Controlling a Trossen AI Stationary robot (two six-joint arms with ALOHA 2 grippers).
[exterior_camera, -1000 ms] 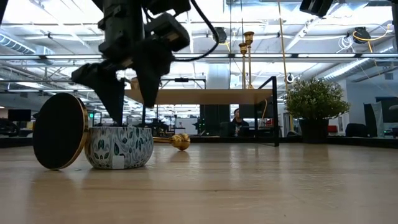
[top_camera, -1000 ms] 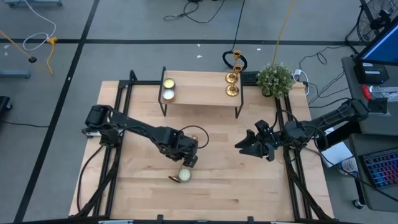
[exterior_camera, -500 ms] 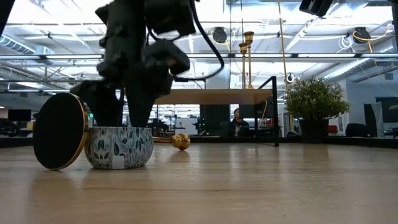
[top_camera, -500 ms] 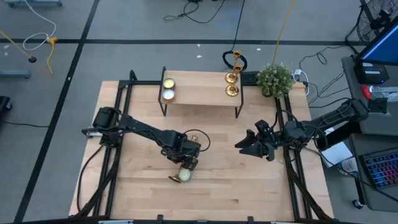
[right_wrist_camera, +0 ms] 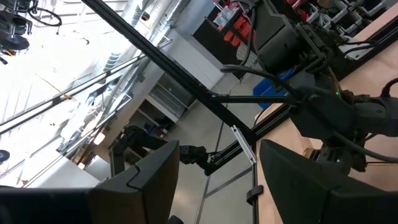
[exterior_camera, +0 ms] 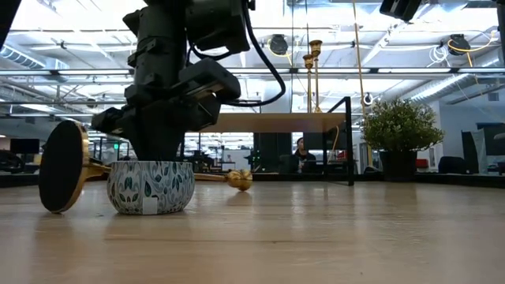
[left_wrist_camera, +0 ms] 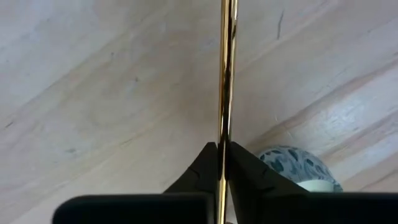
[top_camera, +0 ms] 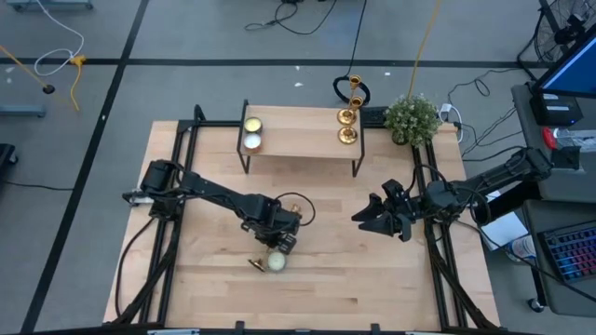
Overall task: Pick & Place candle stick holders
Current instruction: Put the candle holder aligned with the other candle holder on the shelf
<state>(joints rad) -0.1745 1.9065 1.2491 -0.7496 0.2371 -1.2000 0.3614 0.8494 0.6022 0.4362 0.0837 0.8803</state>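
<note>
Right, nearest the table (top_camera: pixel 372 279) edge sat the patterned tin (exterior_camera: pixel 150 187), and the lying holder (left_wrist_camera: pixel 225 74) ran just behind it, its round base (exterior_camera: pixel 63 166) standing on edge to one side and its cup end (exterior_camera: pixel 241 180) poking out on the other. The left claw (left_wrist_camera: pixel 224 146) was down over it, fingers clamped together on the thin gold stem, right beside the tin.

That was a narrow, slick rod in a pinch grip, so it looked likely to swivel once lifted, with the heavy base swinging down. A lift that was not straight up could also have knocked the tin, since claw and tin looked all but touching. Whether the grip sat near the balance point could not be told.

Farther back, the right claw (top_camera: pixel 372 216) waited with fingers apart, well clear. Beyond it, the other two holders (top_camera: pixel 348 116) stood upright close together at the shelf (top_camera: pixel 298 144) end. Setting a third beside them with a swinging base could have toppled them like skittles.
</note>
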